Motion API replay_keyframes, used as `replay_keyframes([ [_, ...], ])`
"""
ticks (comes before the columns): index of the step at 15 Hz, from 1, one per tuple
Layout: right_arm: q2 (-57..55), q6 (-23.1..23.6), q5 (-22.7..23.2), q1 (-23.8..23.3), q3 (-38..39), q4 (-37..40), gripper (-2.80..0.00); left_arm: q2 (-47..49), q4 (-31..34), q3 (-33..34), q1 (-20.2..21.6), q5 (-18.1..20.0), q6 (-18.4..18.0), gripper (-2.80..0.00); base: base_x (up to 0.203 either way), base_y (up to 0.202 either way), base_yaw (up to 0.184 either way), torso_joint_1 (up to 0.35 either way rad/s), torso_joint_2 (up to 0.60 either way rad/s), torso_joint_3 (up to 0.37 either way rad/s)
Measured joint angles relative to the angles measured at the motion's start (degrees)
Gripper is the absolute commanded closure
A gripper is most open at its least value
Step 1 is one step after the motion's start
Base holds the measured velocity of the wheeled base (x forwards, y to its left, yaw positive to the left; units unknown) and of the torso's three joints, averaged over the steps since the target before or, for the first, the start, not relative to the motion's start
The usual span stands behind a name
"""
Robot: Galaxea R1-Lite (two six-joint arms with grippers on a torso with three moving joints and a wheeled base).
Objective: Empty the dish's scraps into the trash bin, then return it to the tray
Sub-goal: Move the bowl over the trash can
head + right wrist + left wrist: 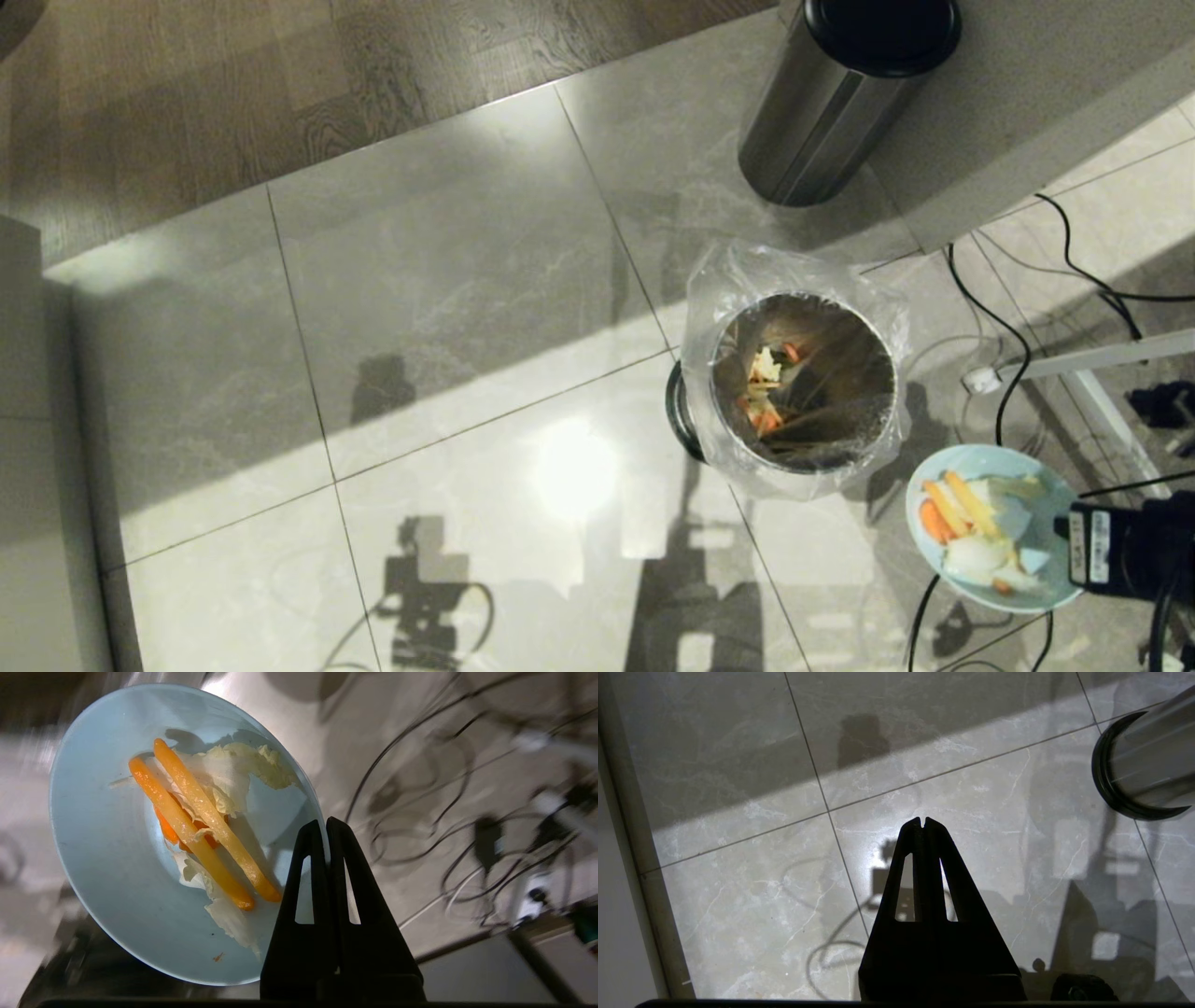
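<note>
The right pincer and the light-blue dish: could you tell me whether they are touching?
Touching. In the right wrist view, the right pincer is shut on the rim of the dish, its two fingers clamping the edge.

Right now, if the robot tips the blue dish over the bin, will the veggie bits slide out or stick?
Probably most slide: the dish looks smooth and glossy, and the long orange strips lie loose on top. The limp pale leaves look wet, so they might cling. The right gripper pinches only its rim, so it could wobble.
</note>
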State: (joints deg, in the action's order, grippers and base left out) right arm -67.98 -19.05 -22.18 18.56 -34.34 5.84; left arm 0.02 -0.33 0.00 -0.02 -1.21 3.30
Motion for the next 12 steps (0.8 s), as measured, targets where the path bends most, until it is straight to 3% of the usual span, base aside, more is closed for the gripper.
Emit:
replay_keyframes([
  [2,-3.15,6.95,0.13,-5.34,-3.88,-4.14,0.00,0.00,0.00,0.00,0.00,0.00,-0.02,0.00,0.000,0.000,0.000,0.000,0.00,0.000],
  [4,-6.06,13.79,0.17,-7.35,-6.88,-9.05,0.00,0.00,0.00,0.00,0.00,0.00,0.00,0.00,0.000,0.000,0.000,0.000,0.00,0.000],
  [8,-10.50,27.43,0.30,-7.87,-11.36,-19.72,0.00,0.00,0.00,0.00,0.00,0.00,-0.02,0.00,0.000,0.000,0.000,0.000,0.00,0.000],
  [12,-13.30,36.13,0.33,-4.96,-14.74,-26.41,0.00,0.00,0.02,0.00,0.00,-0.01,-0.02,0.00,0.000,0.000,0.000,0.000,0.00,0.000],
])
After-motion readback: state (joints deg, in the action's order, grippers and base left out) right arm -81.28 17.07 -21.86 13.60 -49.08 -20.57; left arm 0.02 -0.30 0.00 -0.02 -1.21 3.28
